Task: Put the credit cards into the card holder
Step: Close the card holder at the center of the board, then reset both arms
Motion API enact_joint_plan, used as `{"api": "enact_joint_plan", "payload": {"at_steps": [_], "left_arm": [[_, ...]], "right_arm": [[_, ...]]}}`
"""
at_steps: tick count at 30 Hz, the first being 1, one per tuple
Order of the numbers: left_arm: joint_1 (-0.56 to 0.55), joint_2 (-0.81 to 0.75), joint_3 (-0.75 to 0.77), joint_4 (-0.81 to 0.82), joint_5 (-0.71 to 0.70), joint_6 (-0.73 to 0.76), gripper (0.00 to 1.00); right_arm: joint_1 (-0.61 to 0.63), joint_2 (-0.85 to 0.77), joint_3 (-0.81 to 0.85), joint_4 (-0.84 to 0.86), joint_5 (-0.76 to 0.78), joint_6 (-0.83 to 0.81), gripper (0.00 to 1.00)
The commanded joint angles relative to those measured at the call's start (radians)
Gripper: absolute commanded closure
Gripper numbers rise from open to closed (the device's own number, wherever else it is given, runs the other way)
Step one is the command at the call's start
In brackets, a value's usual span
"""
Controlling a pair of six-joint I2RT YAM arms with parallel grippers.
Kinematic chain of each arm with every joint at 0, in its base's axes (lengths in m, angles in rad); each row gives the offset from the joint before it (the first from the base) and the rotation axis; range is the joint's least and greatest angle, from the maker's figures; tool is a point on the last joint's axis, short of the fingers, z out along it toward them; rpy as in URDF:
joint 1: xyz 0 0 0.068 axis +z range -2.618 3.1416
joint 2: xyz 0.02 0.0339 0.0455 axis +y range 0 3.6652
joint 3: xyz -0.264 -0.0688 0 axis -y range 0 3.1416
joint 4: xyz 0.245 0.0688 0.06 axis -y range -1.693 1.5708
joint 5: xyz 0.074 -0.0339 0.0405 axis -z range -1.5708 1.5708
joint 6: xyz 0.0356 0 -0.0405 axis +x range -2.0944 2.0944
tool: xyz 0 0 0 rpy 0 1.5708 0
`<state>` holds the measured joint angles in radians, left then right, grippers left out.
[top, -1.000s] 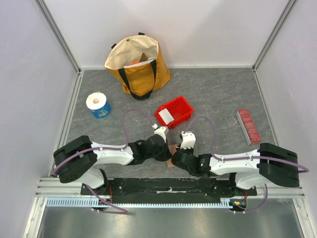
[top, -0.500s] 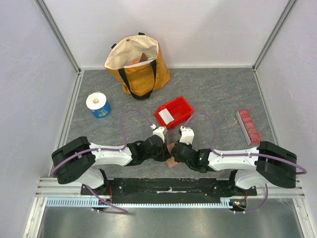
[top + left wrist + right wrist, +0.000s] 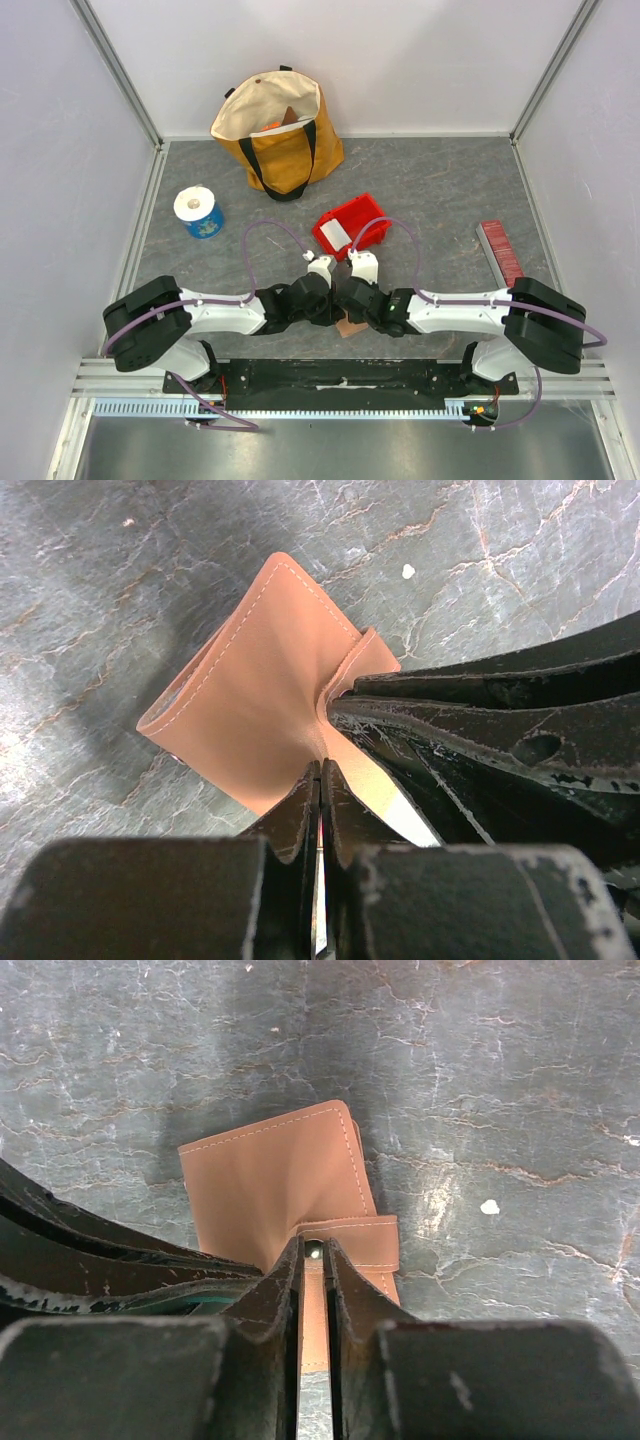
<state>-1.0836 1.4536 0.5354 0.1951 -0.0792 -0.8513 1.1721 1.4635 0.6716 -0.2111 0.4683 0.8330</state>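
The tan card holder (image 3: 255,685) lies on the grey table between both arms; only a corner shows in the top view (image 3: 348,326). My left gripper (image 3: 321,767) is shut on its near edge. My right gripper (image 3: 314,1250) is shut on the holder's snap tab (image 3: 352,1242), with the rest of the holder (image 3: 270,1175) beyond it. The grippers, left (image 3: 329,304) and right (image 3: 346,303), are almost tip to tip over it. A white card (image 3: 338,235) lies in the red bin (image 3: 366,216). A pale strip (image 3: 400,805) shows at the holder's edge; I cannot tell what it is.
A yellow tote bag (image 3: 280,130) stands at the back. A blue-and-white roll (image 3: 198,211) sits at the left. A dark-red ribbed bar (image 3: 501,255) lies at the right. Grey walls enclose the table on three sides.
My right gripper has turned a little at the card holder and is close to my left gripper. The left arm has barely moved.
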Motion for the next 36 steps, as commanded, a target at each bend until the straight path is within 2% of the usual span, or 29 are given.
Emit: {"api": "enact_joint_plan", "payload": {"at_steps": [1, 4, 6, 11, 12, 16, 19, 20, 23, 27, 32, 36], "left_arm": [[-0.004, -0.01, -0.017, -0.005, -0.011, -0.023, 0.96], [-0.004, -0.024, -0.02, 0.001, -0.019, -0.015, 0.95], [-0.004, -0.042, -0.018, 0.004, -0.025, -0.005, 0.89], [-0.004, -0.128, -0.012, -0.025, -0.068, 0.017, 0.66], [-0.004, -0.151, -0.014, -0.043, -0.085, 0.017, 0.62], [-0.001, -0.231, -0.012, -0.127, -0.146, 0.017, 0.43], [-0.001, -0.271, 0.009, -0.236, -0.2, 0.012, 0.31], [-0.001, -0.285, 0.02, -0.278, -0.226, 0.008, 0.16], [0.014, -0.334, 0.046, -0.409, -0.309, -0.028, 0.13], [0.106, -0.432, 0.041, -0.496, -0.304, -0.019, 0.12], [0.381, -0.562, -0.009, -0.505, -0.148, 0.032, 0.11], [0.545, -0.582, 0.015, -0.539, -0.129, 0.081, 0.07]], "right_arm": [[-0.006, 0.089, -0.089, -0.134, -0.247, -0.018, 0.79], [-0.011, 0.011, -0.058, -0.139, -0.206, -0.037, 0.76], [-0.012, -0.034, -0.027, -0.129, -0.168, -0.063, 0.74], [-0.038, -0.199, 0.025, -0.106, -0.12, -0.121, 0.61], [-0.049, -0.233, 0.023, -0.102, -0.115, -0.121, 0.53], [-0.126, -0.351, -0.024, -0.108, -0.108, -0.115, 0.43], [-0.189, -0.42, -0.053, -0.129, -0.108, -0.109, 0.23], [-0.209, -0.439, -0.058, -0.145, -0.093, -0.11, 0.17], [-0.277, -0.489, -0.06, -0.184, -0.057, -0.127, 0.04], [-0.417, -0.519, -0.046, -0.203, -0.088, -0.169, 0.02], [-0.664, -0.476, 0.019, -0.223, -0.169, -0.273, 0.02], [-0.872, -0.404, 0.083, -0.215, -0.215, -0.35, 0.02]]}}
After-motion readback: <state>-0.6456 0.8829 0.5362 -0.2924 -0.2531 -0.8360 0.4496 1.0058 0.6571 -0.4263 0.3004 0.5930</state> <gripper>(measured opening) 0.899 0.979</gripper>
